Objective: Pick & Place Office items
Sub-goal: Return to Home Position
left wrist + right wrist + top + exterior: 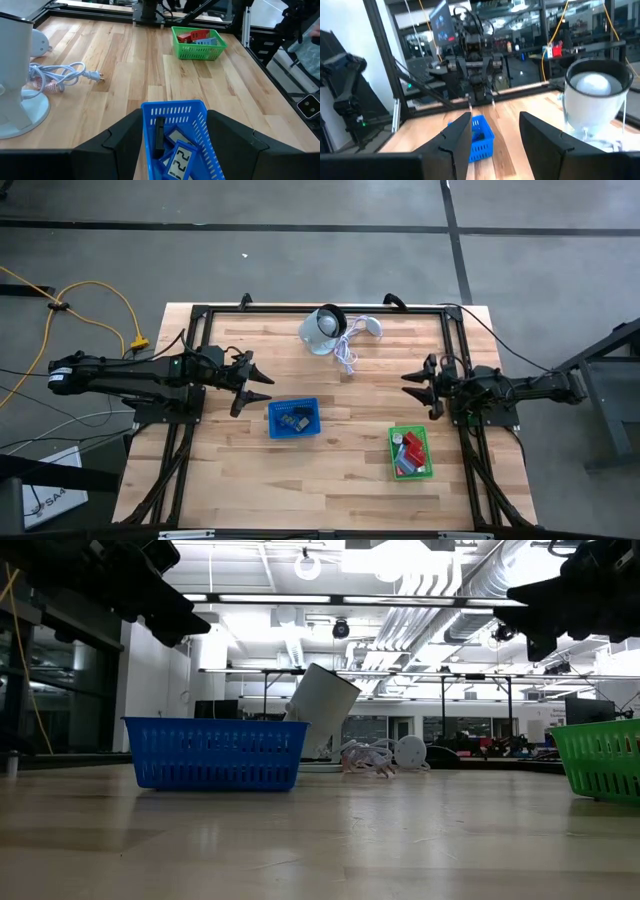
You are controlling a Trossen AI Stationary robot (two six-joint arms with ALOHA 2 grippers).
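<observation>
Both grippers hang above the table, touching nothing. My left gripper (262, 384) stands open at the left, just short of the blue mesh basket (293, 418). In the left wrist view, dark rectangular office items with pale display faces (176, 156) lie on that basket's floor, in front of the open fingers (120, 137). My right gripper (410, 386) is open at the right, above the wood beyond the green mesh basket (410, 452). Red blocks (193, 36) and a pale blue block (207, 42) lie in the green basket (198, 50).
A white round device (322, 330) stands tilted at the far middle of the table, its white cable (348, 356) coiled on the wood beside it. A black frame (300, 310) runs along the table's edges. Bare wood (350, 410) lies between the two baskets.
</observation>
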